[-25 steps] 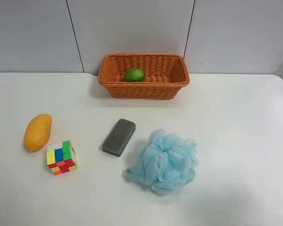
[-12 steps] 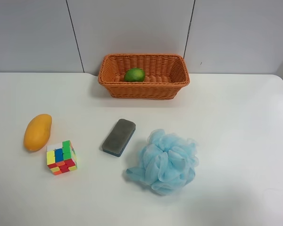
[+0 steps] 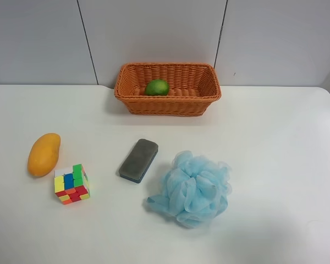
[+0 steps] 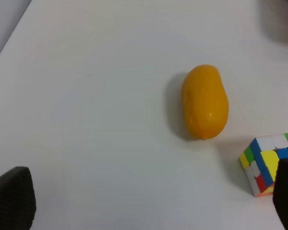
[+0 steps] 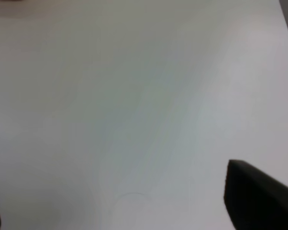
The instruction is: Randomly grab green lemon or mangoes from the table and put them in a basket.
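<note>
The green lemon sits in the basket; the mango lies at the bench's nine o'clock. Left claw and right claw both gape, empty.

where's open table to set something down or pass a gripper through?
Free: the wide stretch of table right of the sponge and basket; the band between the basket and the eraser; the corner left of the basket, above the mango. Crowded: mango and cube sit close together; eraser and sponge leave only a narrow gap.
</note>
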Controlling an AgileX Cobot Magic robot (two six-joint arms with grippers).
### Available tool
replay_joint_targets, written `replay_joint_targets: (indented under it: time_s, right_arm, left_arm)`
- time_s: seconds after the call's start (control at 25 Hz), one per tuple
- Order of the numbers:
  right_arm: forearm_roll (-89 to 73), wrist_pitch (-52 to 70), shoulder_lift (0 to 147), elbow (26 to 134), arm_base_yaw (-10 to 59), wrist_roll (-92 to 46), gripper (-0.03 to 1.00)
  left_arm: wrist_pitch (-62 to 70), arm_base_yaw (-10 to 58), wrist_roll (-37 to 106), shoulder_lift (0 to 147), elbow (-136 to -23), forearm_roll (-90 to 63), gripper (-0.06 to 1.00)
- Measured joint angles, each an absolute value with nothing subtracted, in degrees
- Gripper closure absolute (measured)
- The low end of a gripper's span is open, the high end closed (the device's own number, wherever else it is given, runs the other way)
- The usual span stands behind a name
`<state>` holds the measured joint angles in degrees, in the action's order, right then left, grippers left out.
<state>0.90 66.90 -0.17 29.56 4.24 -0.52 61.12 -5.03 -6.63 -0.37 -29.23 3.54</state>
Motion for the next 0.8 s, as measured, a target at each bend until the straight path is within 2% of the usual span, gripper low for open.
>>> replay_joint_targets:
  time_s: [0.24, 0.44, 0.8]
  right_arm:
    - [0.90, 66.78, -0.17, 29.56, 4.29, -0.52, 0.05]
    - [1.01, 59.88, -0.17, 29.10, 4.29, -0.52, 0.05]
    - [4.14, 60.51, -0.17, 27.53, 4.29, 0.00, 0.05]
  left_arm:
    - [61.11, -5.03, -6.63, -0.37, -29.23, 3.54, -0.05]
    - [61.11, -5.03, -6.63, -0.37, -29.23, 3.54, -0.05]
    - [61.11, -5.03, -6.63, -0.37, -29.23, 3.54, -0.05]
